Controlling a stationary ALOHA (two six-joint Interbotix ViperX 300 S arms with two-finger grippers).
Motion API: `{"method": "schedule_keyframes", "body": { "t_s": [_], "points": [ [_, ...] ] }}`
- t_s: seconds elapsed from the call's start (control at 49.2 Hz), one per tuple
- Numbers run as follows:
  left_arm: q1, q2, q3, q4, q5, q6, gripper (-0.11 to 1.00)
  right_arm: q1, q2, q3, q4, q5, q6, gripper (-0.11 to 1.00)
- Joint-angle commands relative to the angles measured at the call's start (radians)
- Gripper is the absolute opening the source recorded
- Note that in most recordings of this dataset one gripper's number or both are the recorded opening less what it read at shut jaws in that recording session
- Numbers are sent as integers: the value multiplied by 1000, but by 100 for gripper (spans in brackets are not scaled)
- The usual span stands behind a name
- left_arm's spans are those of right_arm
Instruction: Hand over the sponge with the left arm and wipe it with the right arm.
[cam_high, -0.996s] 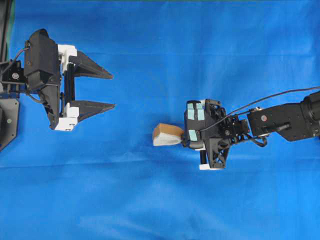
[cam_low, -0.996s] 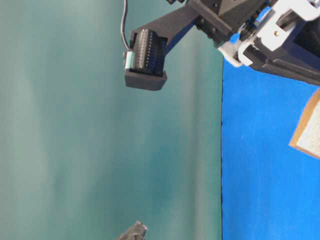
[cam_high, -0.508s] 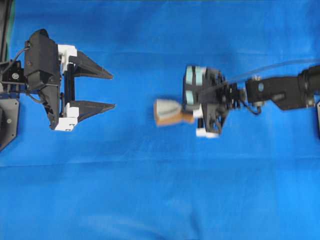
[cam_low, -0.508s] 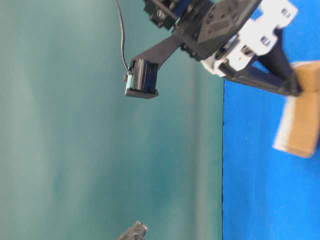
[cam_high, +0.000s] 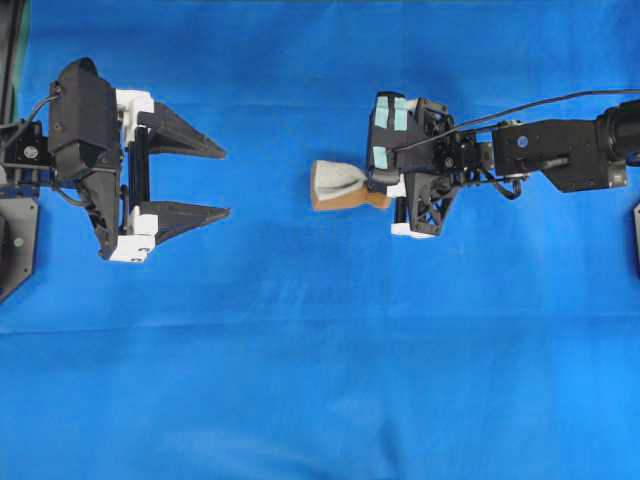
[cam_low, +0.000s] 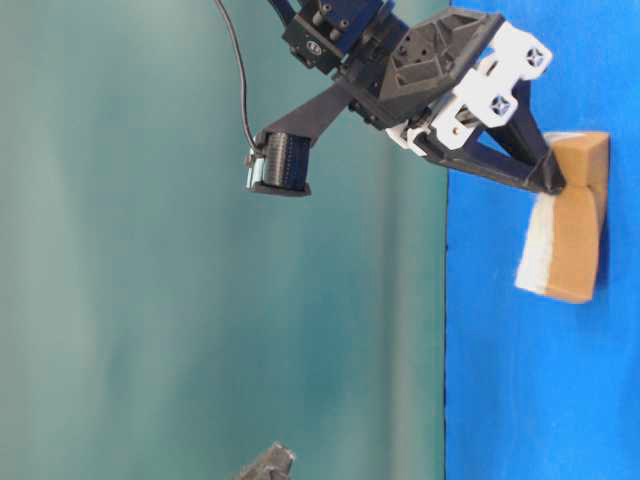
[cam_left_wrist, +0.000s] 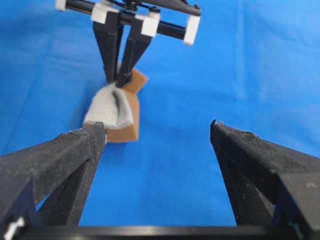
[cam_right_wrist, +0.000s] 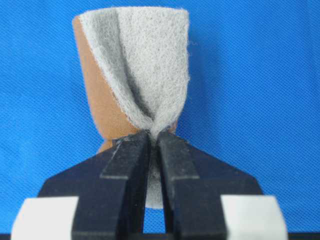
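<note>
Sponge (cam_high: 345, 186) (pinched) in right arm (cam_high: 560, 155)

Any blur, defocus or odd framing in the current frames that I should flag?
Overhead: sharp, evenly lit, sponge crisp. Table-level: picture turned sideways, right tool sharp. Left wrist: left tool close and soft, sponge slightly soft. Right wrist: sponge fibres sharp, white finger mounts at the bottom edge blurred.
</note>
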Motion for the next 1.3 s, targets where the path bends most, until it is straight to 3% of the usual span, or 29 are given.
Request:
{"method": "schedule_keyframes", "body": {
  "t_s": [0.0, 0.671, 0.711, 0.854, 0.915, 1.28],
  "points": [
    [-2, -5, -11, 2, -5, 2, 82, 8, -17, -12, -3, -9, -2, 10],
    [-2, -3, -9, 2, -5, 2, 82, 35, -17, -11, 5, -34, 17, 10],
    [-3, -3, -9, 2, -3, 2, 82, 38, -17, -11, 5, -35, 17, 18],
    [-2, -5, -9, 2, -3, 3, 82, 44, -18, -14, 5, -38, 17, 60],
    [-3, -5, -9, 2, -3, 3, 82, 46, -18, -15, 5, -38, 18, 70],
    [-2, -5, -9, 2, -2, 5, 82, 60, -110, -28, 6, -9, 18, 73]
  ]
}}
